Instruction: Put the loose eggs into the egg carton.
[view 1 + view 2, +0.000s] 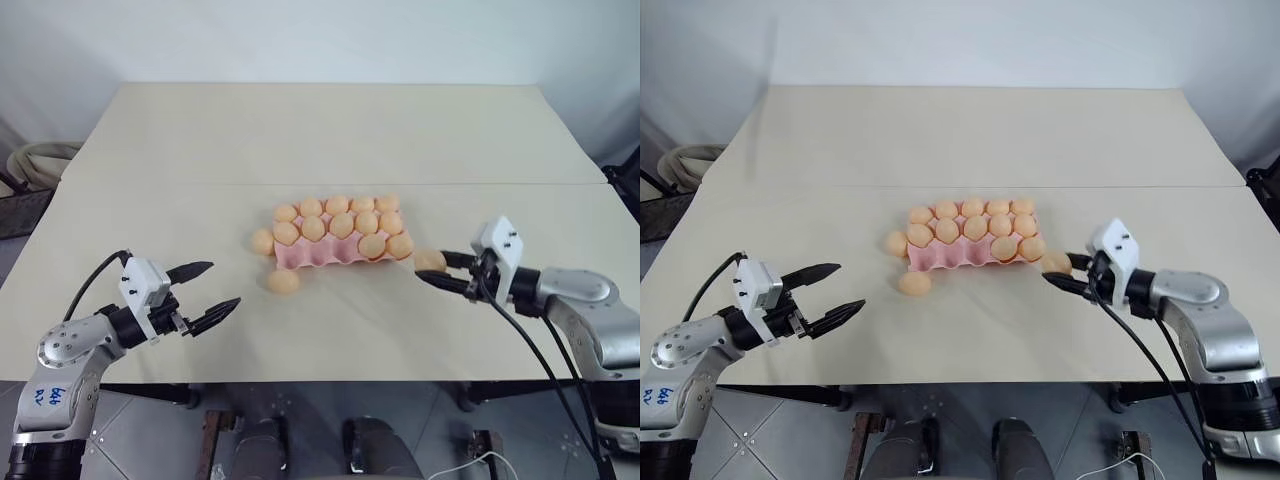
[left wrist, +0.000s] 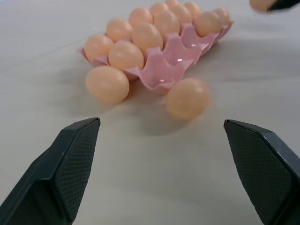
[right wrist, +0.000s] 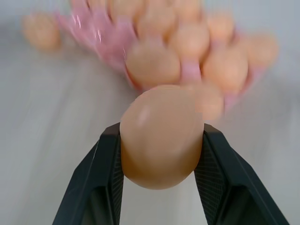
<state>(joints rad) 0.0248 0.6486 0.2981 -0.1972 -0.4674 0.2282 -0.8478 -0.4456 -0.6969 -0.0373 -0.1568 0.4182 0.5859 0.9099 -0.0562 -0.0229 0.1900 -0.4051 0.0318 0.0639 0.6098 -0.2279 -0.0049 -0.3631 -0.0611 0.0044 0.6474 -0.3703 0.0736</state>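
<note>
Here the right gripper [image 1: 432, 270] pinches one egg [image 1: 430, 260] just right of the pink egg carton [image 1: 335, 254]. Two loose eggs [image 1: 283, 281] lie at the carton's near-left corner, while the left gripper [image 1: 212, 292] hangs wide open and empty, nearer and further left.

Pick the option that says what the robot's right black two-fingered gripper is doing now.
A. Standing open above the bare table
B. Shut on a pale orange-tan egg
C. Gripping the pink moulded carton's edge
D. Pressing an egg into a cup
B: the right gripper has its fingers closed on either side of a pale orange-tan egg, short of the pink moulded carton.
</note>
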